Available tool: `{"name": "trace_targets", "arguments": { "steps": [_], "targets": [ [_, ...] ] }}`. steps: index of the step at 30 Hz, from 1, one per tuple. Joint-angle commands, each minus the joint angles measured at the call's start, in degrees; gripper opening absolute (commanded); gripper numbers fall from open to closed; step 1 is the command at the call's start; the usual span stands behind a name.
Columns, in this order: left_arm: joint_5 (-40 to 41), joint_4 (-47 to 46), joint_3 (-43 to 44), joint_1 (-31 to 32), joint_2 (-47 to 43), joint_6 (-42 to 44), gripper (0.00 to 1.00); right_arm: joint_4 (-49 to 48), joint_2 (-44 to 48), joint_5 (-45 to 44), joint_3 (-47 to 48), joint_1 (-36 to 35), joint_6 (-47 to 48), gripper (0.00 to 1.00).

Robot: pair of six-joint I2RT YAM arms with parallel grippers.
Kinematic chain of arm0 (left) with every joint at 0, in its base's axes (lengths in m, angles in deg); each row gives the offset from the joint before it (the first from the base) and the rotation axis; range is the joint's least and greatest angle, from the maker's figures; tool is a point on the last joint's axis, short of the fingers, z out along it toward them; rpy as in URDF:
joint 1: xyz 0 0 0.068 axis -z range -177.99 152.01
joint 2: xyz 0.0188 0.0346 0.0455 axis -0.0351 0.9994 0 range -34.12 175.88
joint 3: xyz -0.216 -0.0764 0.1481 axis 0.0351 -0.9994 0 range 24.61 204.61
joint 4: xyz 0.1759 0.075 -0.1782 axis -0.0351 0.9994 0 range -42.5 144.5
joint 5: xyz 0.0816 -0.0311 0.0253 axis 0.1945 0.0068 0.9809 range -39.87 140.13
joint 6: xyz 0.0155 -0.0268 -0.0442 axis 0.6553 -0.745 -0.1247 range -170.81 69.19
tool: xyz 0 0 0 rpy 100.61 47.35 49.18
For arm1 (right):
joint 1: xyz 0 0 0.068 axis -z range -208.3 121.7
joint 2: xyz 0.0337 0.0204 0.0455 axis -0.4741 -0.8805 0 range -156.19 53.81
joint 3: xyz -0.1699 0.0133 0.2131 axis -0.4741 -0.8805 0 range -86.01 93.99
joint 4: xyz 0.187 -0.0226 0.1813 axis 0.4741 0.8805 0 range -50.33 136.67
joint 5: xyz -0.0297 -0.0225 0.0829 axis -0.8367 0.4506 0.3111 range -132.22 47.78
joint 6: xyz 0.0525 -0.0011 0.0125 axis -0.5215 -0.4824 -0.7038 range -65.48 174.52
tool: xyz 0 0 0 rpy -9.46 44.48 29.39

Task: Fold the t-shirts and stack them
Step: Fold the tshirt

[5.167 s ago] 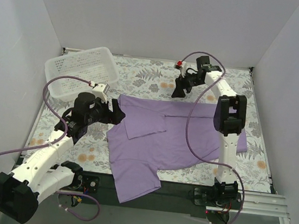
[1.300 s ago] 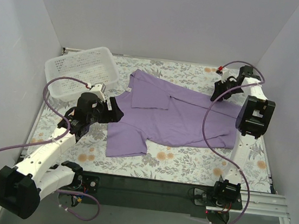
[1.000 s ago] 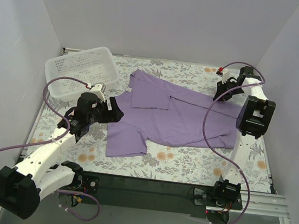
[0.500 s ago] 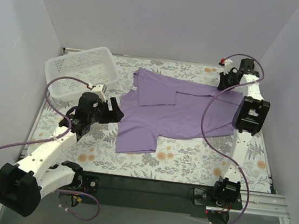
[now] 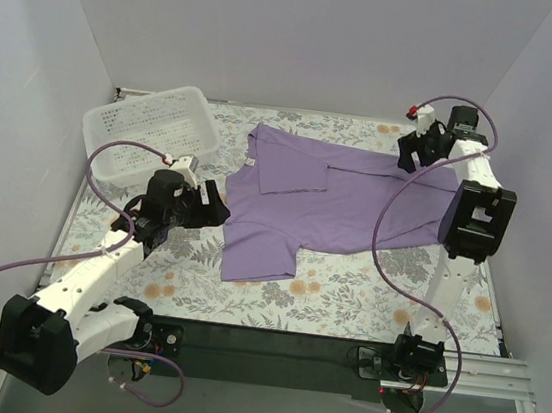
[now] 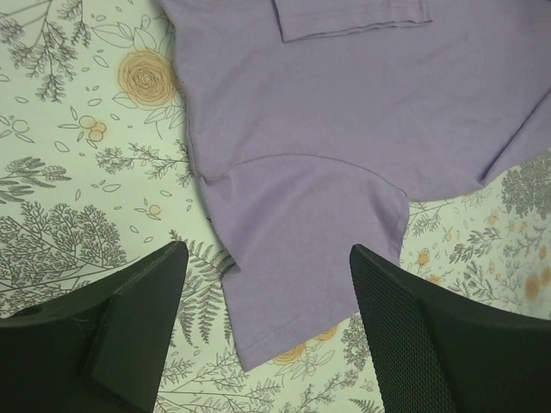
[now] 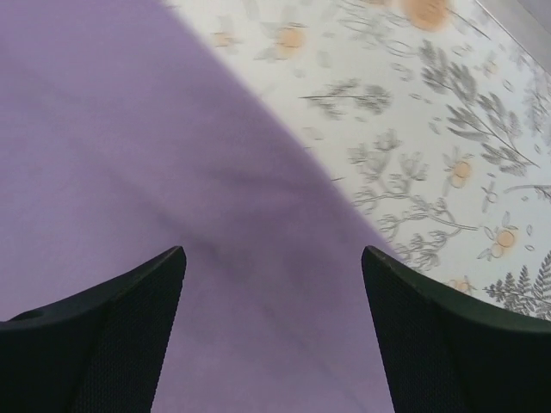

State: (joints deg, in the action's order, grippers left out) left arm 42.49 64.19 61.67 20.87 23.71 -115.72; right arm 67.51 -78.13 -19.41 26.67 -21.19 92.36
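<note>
nothing can be read; the t-shirt [image 5: 347,200] neck label [image 5: 249,163] is too small.

We count one lavender t-shirt [image 5: 342,200] at the centre of the frame, with two short sleeves and one small white neck label [image 5: 248,163]. One white perforated basket [image 5: 155,121] sits at the upper left, and one flowered counter [image 5: 346,296] lies under both. There are two arms: one left arm [image 5: 96,280] at the lower left and one right arm [image 5: 466,220] at the right edge. Two purple cables [image 5: 460,100] trail from them, one each. Each wrist view shows two dark fingers [image 6: 129,327].
</note>
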Motion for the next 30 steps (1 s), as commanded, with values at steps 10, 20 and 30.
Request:
{"name": "trace_targets", "arguments": {
  "steps": [10, 20, 30],
  "targets": [
    [-4.87, -3.25, -4.89, 2.23, 5.64, -20.25, 0.6, 18.57, 42.53, 24.66, -47.54, -0.35, 29.93, 0.85],
    [-4.04, 8.87, -6.65, 4.61, 5.1, -26.14, 0.53, 18.13, 51.96, 23.51, -59.33, 1.41, 23.42, 0.8],
    [-1.42, 9.77, -9.55, 11.82, 8.53, -31.51, 0.48, 15.32, 53.71, 27.38, -61.97, 4.05, 17.97, 0.78]
  ]
}}
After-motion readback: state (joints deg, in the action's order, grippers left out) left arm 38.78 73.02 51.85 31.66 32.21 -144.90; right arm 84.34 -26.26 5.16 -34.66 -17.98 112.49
